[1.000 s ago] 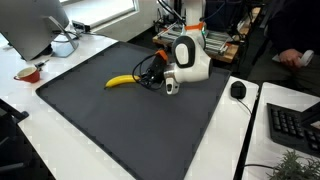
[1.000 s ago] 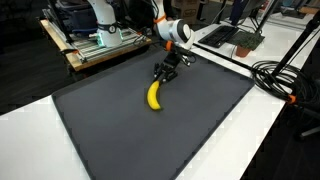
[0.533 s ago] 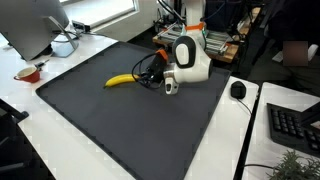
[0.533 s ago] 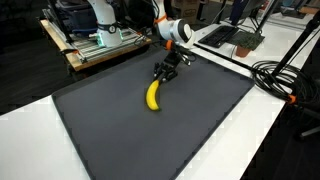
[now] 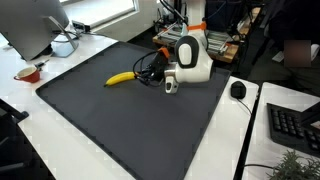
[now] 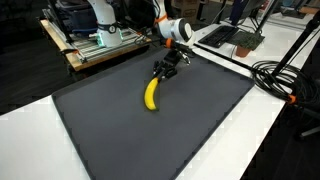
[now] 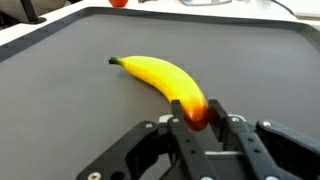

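Note:
A yellow banana (image 7: 160,78) lies on the dark grey mat (image 7: 60,110); it also shows in both exterior views (image 5: 121,79) (image 6: 152,94). My gripper (image 7: 196,112) is low over the mat, and its two black fingers are closed on the banana's near end. The banana stretches away from the jaws, its tip pointing to the upper left in the wrist view. In the exterior views the gripper (image 5: 148,73) (image 6: 161,72) meets one end of the banana, with the white wrist (image 5: 190,60) behind it.
A monitor (image 5: 35,25), a white object (image 5: 62,44) and a small red mug (image 5: 29,72) stand on the white desk beside the mat. A mouse (image 5: 238,89) and keyboard (image 5: 296,125) lie on the other side. Cables (image 6: 280,75) and a cart (image 6: 95,40) border the mat.
The banana has shifted slightly on the mat with the gripper on its end; the arm has moved only a little.

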